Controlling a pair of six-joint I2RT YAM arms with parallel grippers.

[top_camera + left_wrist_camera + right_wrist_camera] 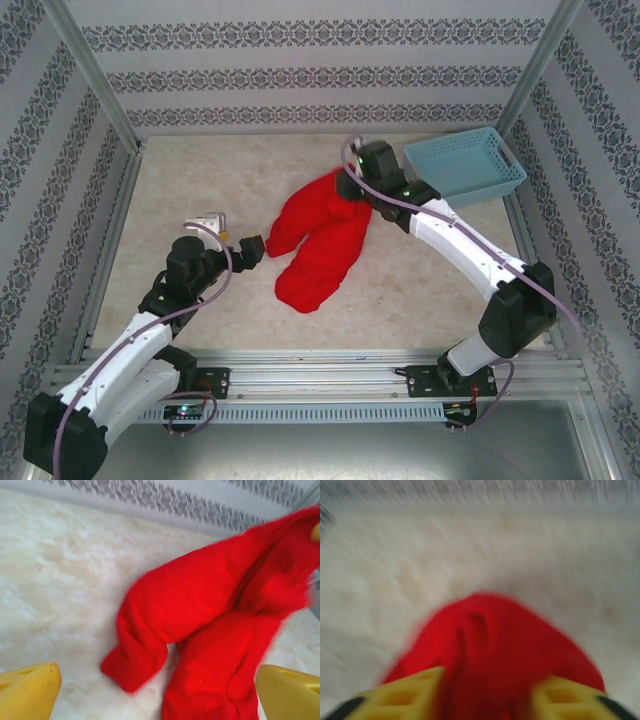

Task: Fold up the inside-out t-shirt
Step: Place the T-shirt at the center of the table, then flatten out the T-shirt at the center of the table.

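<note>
The red t-shirt [318, 245] is lying bunched near the middle of the table [190, 190]. Its far end is rising into the right gripper [350, 186], whose 2 yellow fingers [405, 695] are opening and letting the cloth go. The left gripper [252, 246] is hovering just beside the shirt's left lobe, its 2 fingers [25, 690] spread wide and holding nothing. A light blue basket [465, 165] is sitting at the far right corner, apart from the shirt.

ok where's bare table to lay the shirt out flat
Far-left table, between the left rail and the t-shirt, is widest. A bare strip also runs between the t-shirt and the near rail. Crowded far right: basket and right arm.
</note>
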